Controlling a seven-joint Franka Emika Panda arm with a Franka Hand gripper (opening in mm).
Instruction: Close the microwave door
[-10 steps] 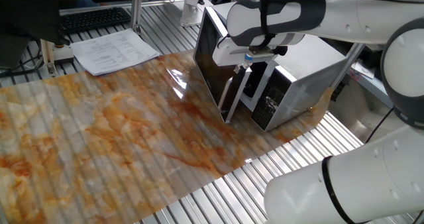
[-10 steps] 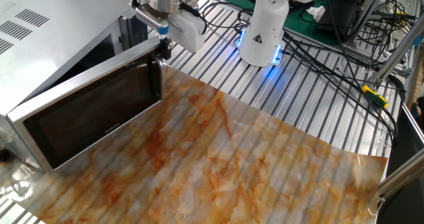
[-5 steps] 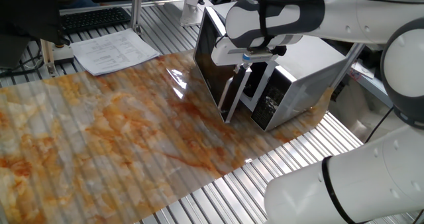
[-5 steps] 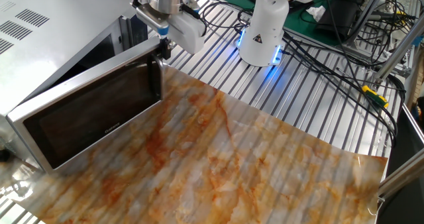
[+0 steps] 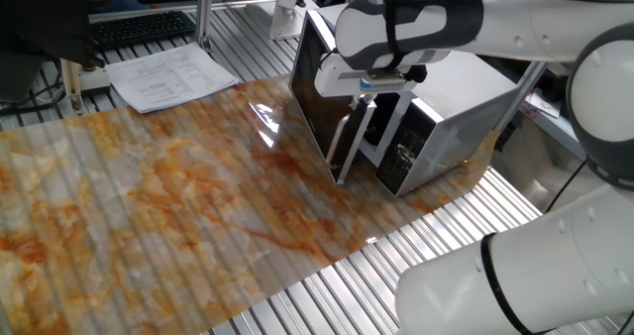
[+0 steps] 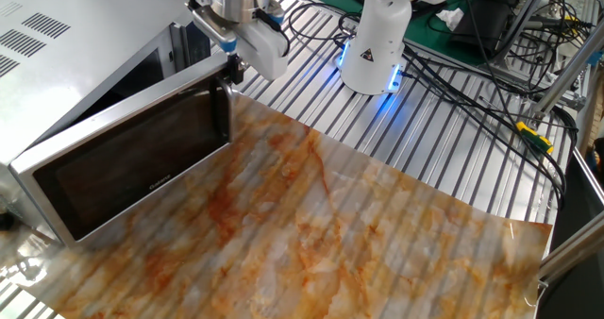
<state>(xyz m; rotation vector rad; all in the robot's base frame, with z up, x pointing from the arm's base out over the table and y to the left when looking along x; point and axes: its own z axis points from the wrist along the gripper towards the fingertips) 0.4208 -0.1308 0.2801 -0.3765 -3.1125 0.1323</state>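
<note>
The white microwave (image 5: 466,97) stands at the right of one fixed view and at the left of the other (image 6: 57,55). Its door (image 5: 315,92), with dark glass and a silver frame, stands partly open, angled out from the dark cavity; it also shows in the other fixed view (image 6: 132,163). The vertical silver handle (image 5: 343,149) (image 6: 225,111) runs along the door's free edge. The black control panel (image 5: 401,157) is beside it. My gripper (image 5: 365,95) (image 6: 233,71) is at the top of the door's free edge, by the handle's upper end, fingers together, holding nothing.
The microwave sits on an orange marbled mat (image 5: 178,196) over a slatted metal table. Papers (image 5: 168,77) and a keyboard (image 5: 139,26) lie at the back left. The robot base (image 6: 377,36) and cables (image 6: 491,64) are behind the mat.
My gripper is still at the top of the door's free edge. The door's angle looks almost the same.
</note>
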